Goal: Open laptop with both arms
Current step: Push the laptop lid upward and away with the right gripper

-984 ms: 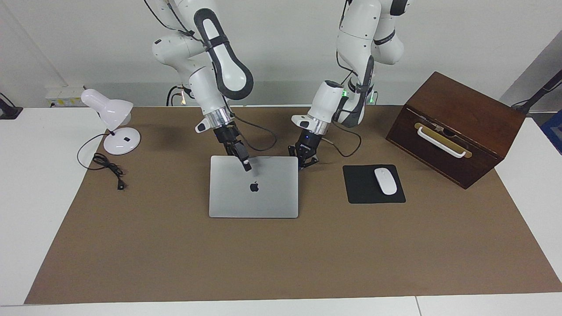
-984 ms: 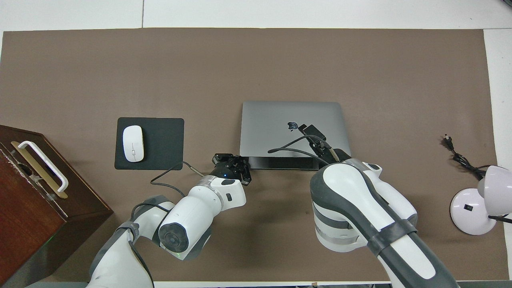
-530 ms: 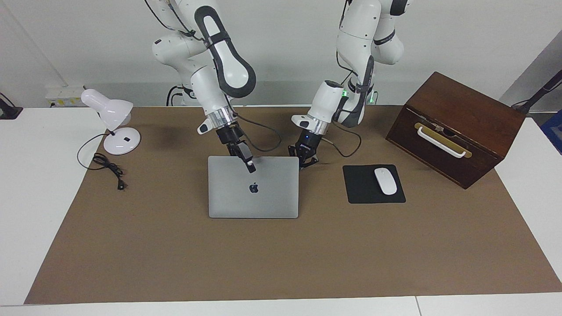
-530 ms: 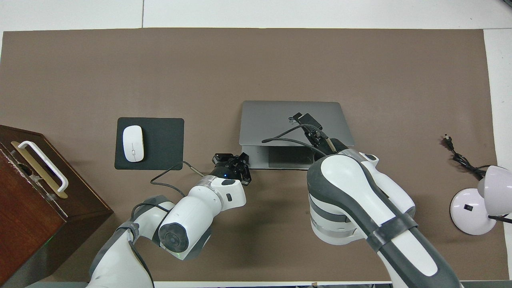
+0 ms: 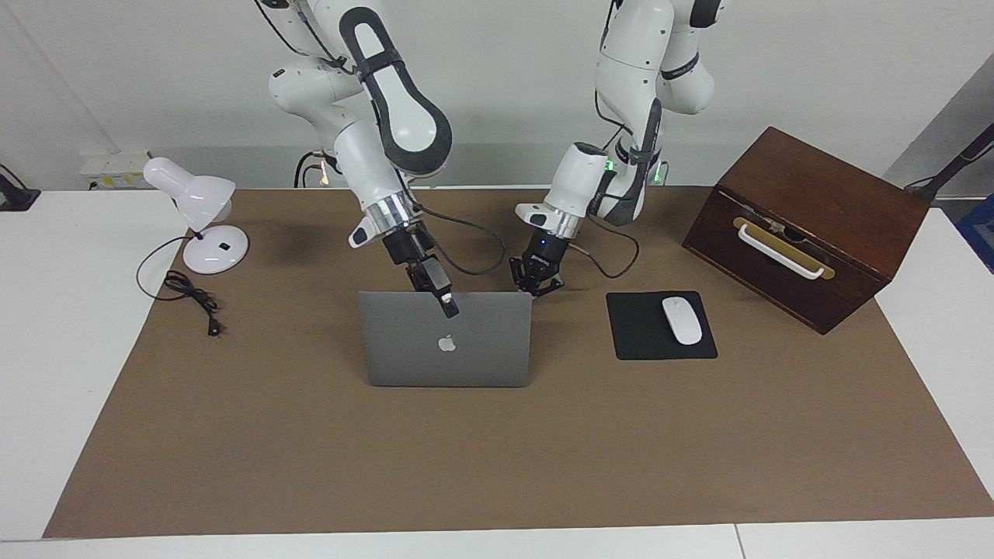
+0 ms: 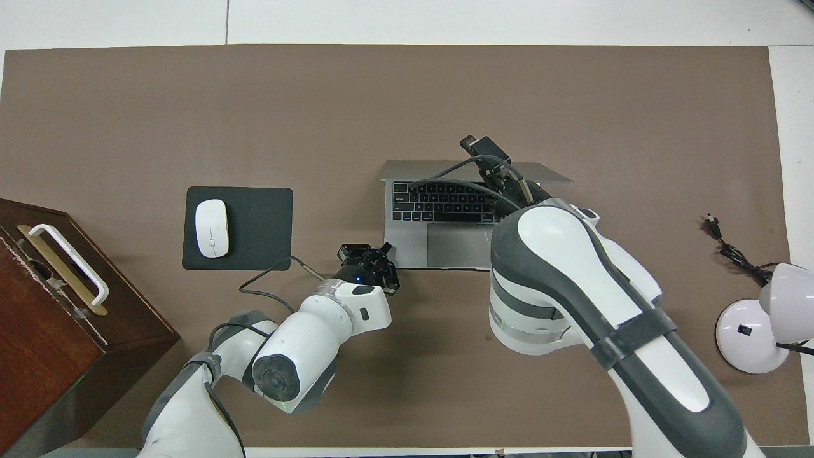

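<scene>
The silver-grey laptop [image 5: 466, 353] stands at the middle of the brown mat with its lid raised close to upright, apple logo facing away from the robots. In the overhead view its black keyboard [image 6: 442, 200] and grey trackpad [image 6: 458, 245] show. My right gripper [image 5: 446, 303] is wide open at the lid's top edge; it also shows in the overhead view [image 6: 475, 146]. My left gripper [image 5: 536, 284] is low at the base's corner nearest the robots, toward the mouse pad, also seen in the overhead view [image 6: 374, 253].
A black mouse pad [image 5: 641, 341] with a white mouse [image 5: 682, 320] lies beside the laptop toward the left arm's end. A brown wooden box [image 5: 808, 225] with a white handle stands past it. A white desk lamp [image 5: 203, 225] and its cable [image 5: 190, 295] sit toward the right arm's end.
My right gripper has swung the lid up from nearly flat to near upright, moving away from the robots. The keyboard and trackpad are now uncovered. The left gripper has stayed at the base's corner.
</scene>
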Motion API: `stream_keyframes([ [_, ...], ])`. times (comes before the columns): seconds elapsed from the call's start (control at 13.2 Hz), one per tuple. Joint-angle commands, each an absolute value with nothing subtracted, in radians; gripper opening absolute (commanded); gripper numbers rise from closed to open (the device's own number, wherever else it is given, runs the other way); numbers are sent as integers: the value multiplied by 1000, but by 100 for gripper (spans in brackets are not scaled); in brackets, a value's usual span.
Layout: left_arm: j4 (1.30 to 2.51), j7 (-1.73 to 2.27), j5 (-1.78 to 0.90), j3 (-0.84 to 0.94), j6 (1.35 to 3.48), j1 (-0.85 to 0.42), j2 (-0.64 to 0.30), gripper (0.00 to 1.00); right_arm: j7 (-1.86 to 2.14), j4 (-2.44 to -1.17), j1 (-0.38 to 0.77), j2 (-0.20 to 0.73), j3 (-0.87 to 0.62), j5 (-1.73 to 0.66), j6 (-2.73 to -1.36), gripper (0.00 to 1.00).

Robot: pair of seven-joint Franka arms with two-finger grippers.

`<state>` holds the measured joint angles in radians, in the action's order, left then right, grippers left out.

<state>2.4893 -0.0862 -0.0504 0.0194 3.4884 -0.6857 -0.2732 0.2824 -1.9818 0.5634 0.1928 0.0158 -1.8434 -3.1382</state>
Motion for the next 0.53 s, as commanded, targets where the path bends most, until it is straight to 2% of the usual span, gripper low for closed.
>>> stream_keyframes([
  [0.0,2476,-103,-54,2,3502,-704,-311,0,318,-1879,523,244,14,-1812,-3096,100],
  [0.45,2476,-104,-54,2,3502,-704,-311,0,313,-1821,476,290,14,-1695,-3039,100],
])
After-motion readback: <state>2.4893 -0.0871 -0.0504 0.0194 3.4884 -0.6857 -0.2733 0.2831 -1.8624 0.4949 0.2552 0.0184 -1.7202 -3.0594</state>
